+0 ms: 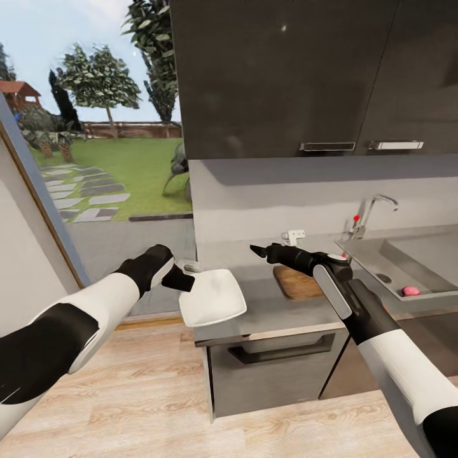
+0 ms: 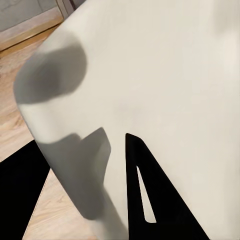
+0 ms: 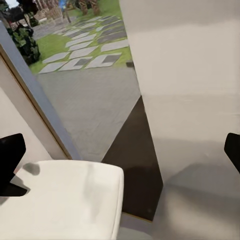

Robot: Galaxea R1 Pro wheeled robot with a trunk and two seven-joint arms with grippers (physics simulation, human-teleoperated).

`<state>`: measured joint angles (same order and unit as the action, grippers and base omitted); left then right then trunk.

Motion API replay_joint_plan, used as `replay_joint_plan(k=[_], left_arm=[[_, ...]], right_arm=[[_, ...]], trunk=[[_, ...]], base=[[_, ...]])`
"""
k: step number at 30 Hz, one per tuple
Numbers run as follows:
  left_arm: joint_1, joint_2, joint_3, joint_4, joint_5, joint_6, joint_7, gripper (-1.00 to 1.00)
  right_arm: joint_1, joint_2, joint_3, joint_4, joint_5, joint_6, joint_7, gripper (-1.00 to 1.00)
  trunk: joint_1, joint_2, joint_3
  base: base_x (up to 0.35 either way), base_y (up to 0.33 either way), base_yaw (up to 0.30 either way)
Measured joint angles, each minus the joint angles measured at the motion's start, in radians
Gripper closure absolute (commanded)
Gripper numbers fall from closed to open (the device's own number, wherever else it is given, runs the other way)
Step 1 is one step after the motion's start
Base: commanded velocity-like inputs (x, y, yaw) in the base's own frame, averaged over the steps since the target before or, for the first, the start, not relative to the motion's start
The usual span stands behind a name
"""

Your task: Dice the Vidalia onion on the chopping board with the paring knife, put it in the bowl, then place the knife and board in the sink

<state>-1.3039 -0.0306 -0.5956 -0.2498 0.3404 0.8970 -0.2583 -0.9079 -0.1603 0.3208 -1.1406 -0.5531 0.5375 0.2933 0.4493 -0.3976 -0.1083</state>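
1. Nearest the head camera, the two arms are reaching forward from the lower corners, the left arm [image 1: 70,324] stretching toward the end of the surface and the right arm [image 1: 394,362] angling in over it.
2. The countertop [image 1: 280,312] is running as a grey surface from its left end, above a dark lower cabinet [image 1: 273,369], to the sink [image 1: 413,261] at the right, where a chrome tap [image 1: 372,213] with a red-tipped lever is standing at the back edge.
3. The bowl [image 1: 213,297] — white, squarish — is sitting tilted at the surface's left end, hanging partly past the edge; the left gripper [image 1: 180,277] is meeting its rim, with a dark finger [image 2: 150,200] lying against the inner face, its jaws closing on the bowl's wall.
4. The chopping board [image 1: 298,283] is lying flat on the surface between bowl and sink, partly hidden under the right forearm.
5. The right gripper [image 1: 257,250] is hovering above the surface behind the bowl, its jaws standing wide apart — nothing between them in the wrist view.
6. A small pink object [image 1: 410,291] is resting in the sink basin.
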Motion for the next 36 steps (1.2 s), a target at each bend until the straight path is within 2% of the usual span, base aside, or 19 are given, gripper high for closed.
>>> replay_joint_plan(k=[5,10,15,16,27,36], left_arm=[[0.0,-0.008,-0.005,-0.001,0.002,0.006,0.0,1.0],[-0.002,-0.023,-0.007,-0.007,0.001,0.052,0.0,1.0],[-0.004,-0.031,-0.008,-0.066,0.005,0.091,0.001,1.0],[-0.004,-0.032,-0.011,-0.068,-0.006,0.091,0.001,1.0],[-0.004,-0.031,-0.021,-0.132,-0.004,0.098,0.002,1.0],[-0.004,-0.031,-0.052,-0.139,-0.004,0.099,0.002,1.0]], right_arm=[[0.0,0.0,0.0,0.0,0.0,0.0,0.0,-1.0],[0.0,0.0,0.0,0.0,0.0,0.0,0.0,-1.0],[0.0,0.0,0.0,0.0,-0.001,0.001,0.0,-1.0],[0.0,0.0,0.0,0.0,-0.001,0.001,0.0,-1.0],[0.0,0.0,0.0,0.0,-0.001,0.001,0.0,-1.0],[0.0,0.0,0.0,0.0,-0.001,0.002,0.0,-1.0]], trunk=[[0.0,0.0,0.0],[0.0,0.0,0.0],[0.0,0.0,0.0],[0.0,0.0,0.0],[0.0,0.0,0.0],[0.0,0.0,0.0]], base=[[0.0,0.0,0.0],[0.0,0.0,0.0],[0.0,0.0,0.0],[0.0,0.0,0.0],[0.0,0.0,0.0],[0.09,-0.049,0.0]])
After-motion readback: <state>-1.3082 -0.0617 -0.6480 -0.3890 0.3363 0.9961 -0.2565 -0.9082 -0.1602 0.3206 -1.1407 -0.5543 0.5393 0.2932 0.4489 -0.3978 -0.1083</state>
